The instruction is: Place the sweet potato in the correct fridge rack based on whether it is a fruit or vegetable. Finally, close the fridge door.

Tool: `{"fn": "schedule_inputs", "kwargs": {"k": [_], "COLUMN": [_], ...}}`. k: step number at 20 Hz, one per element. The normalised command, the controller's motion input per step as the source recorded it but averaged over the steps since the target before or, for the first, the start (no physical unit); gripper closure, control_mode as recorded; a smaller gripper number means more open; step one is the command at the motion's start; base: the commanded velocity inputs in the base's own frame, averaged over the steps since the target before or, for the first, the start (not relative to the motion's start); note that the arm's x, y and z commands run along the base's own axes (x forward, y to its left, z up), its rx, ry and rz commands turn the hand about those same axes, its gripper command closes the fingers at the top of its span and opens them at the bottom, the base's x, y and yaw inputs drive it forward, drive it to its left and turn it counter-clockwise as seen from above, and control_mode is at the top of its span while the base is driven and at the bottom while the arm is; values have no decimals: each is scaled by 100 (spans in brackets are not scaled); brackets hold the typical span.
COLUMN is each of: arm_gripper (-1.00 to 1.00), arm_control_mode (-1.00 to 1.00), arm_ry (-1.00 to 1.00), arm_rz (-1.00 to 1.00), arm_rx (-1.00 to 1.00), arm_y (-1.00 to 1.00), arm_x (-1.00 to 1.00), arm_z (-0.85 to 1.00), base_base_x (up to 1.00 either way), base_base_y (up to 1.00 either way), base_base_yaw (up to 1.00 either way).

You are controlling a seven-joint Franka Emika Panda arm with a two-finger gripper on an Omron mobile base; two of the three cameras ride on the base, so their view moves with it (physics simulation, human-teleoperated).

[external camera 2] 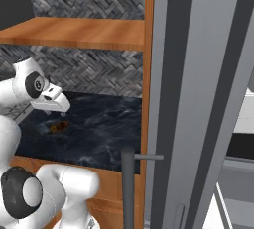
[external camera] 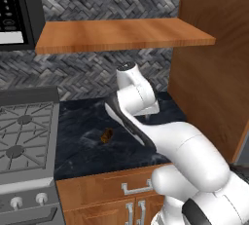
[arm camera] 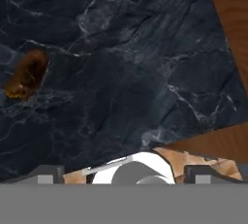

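The sweet potato (external camera: 106, 135) is a small brown-orange lump lying on the black marble counter (external camera: 82, 121), left of the arm. From the right base it sits just below the hand (external camera 2: 59, 126). In the hand view it lies at the far left (arm camera: 26, 74), well off to the side of my gripper (arm camera: 125, 175). The two fingertips (arm camera: 46, 174) stand wide apart with nothing between them, so the gripper is open, hovering above the counter. The grey fridge door (external camera 2: 198, 99) stands open at the right, its handle (external camera 2: 128, 183) facing me. The fridge rack is out of view.
A gas stove (external camera: 24, 141) borders the counter on the left, with a microwave (external camera: 14, 9) above it. A wooden shelf (external camera: 121, 34) hangs over the counter. A tall wooden panel (external camera: 209, 63) closes the counter's right end. Drawers (external camera: 131, 187) sit below the front edge.
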Motion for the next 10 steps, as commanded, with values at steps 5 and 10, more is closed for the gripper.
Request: {"fn": "schedule_inputs", "kwargs": {"k": [5, 10], "arm_gripper": [-100, -100], "arm_control_mode": [-100, -100], "arm_ry": [18, 11], "arm_rz": [-26, -18], "arm_rx": [0, 0], "arm_y": [75, 50], "arm_x": [48, 48], "arm_z": [-48, -30], "base_base_x": [0, 0], "base_base_y": [0, 0], "base_base_yaw": [0, 0]}}
